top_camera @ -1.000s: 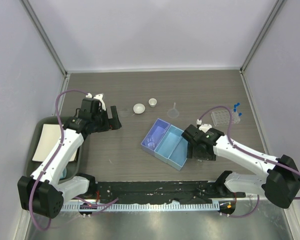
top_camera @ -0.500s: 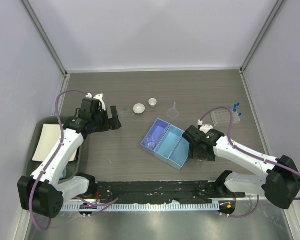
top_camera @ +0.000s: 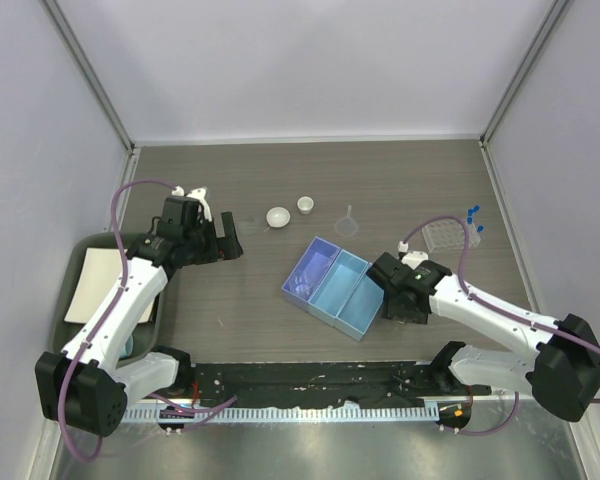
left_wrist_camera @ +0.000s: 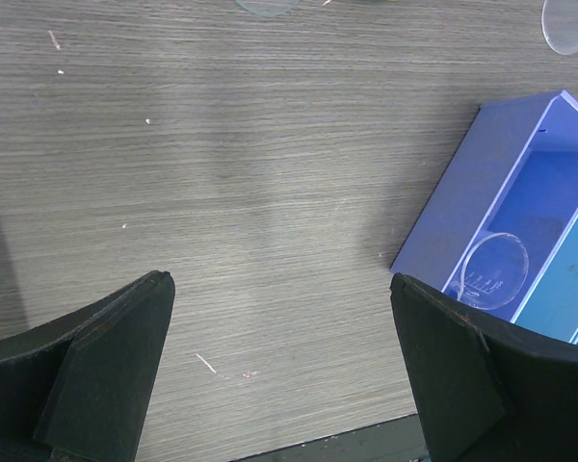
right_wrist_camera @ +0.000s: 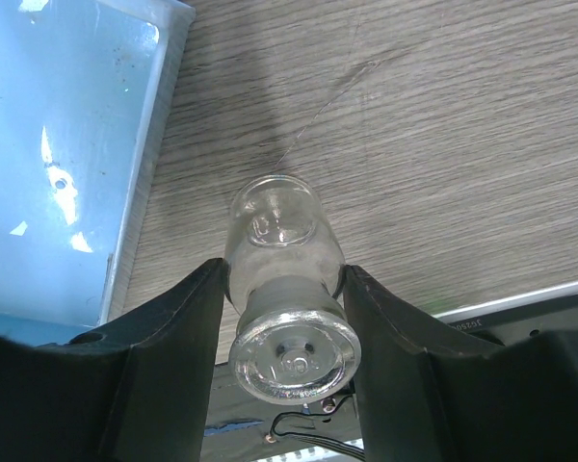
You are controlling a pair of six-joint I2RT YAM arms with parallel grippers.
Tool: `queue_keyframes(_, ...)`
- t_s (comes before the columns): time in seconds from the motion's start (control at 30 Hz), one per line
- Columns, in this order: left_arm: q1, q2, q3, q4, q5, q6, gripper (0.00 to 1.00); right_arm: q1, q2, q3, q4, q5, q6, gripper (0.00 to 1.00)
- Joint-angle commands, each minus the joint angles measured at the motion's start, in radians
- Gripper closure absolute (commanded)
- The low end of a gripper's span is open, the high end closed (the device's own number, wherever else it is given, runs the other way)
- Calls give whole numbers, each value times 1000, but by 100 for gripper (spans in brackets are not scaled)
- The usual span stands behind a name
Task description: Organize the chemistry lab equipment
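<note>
Small clear glass flask (right_wrist_camera: 284, 231): pinched in the right end effector (right_wrist_camera: 281, 289), mouth toward the wrist camera, base down on the grey wood-grain surface (right_wrist_camera: 443, 144); it stands just beside the wall of the blue compartment tray (right_wrist_camera: 144, 192), not over it.
Slip risk: the glass is smooth and rounded, and the fingers grip only its sides, so a quick swing could probably let it slide out and strike the surface.
Collision risk: the tray wall is close, and a low sideways move would likely knock the flask's base against it or shove the tray.
Crowding risk: a clear glass beaker (left_wrist_camera: 491, 271) already lies in the dark-blue compartment, so a drop there could bring glass against glass.
Right end effector: partly closed, both fingers pressed on the flask.
Left end effector (left_wrist_camera: 277, 281): fingers spread wide, holding nothing, above bare surface left of the tray.
Remaining: two white ceramic dishes (top_camera: 278, 216) and a clear funnel (top_camera: 349, 222) sit loose beyond the tray.
</note>
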Motion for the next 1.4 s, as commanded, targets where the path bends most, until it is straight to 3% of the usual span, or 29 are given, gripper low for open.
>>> queue_keyframes(0.0, 7, -2, -5, 15, 8, 19, 0, -2, -20, -4, 4, 18, 25, 66)
queue_keyframes(0.07, 5, -4, -5, 15, 8, 18, 0, -3, -21, -1, 3, 16, 31, 76)
queue_keyframes(0.1, 7, -7, -7, 16, 11, 18, 0, -2, -23, 8, -2, 15, 31, 86)
queue_keyframes(0.2, 5, -10, -7, 18, 16, 18, 0, -2, -23, 59, -41, 38, 31, 99)
queue_keyframes(0.67, 7, -36, -8, 26, 54, 12, 0, -2, 83, 499, -342, 185, -138, 99)
queue_keyframes(0.93, 5, -56, -17, 39, 100, 4, 0, 0, 204, 702, -171, -58, -457, 99)
queue_keyframes(1.37, -10, -56, -31, 59, 155, -8, 0, 0, 543, 1004, -43, -266, -891, 99)
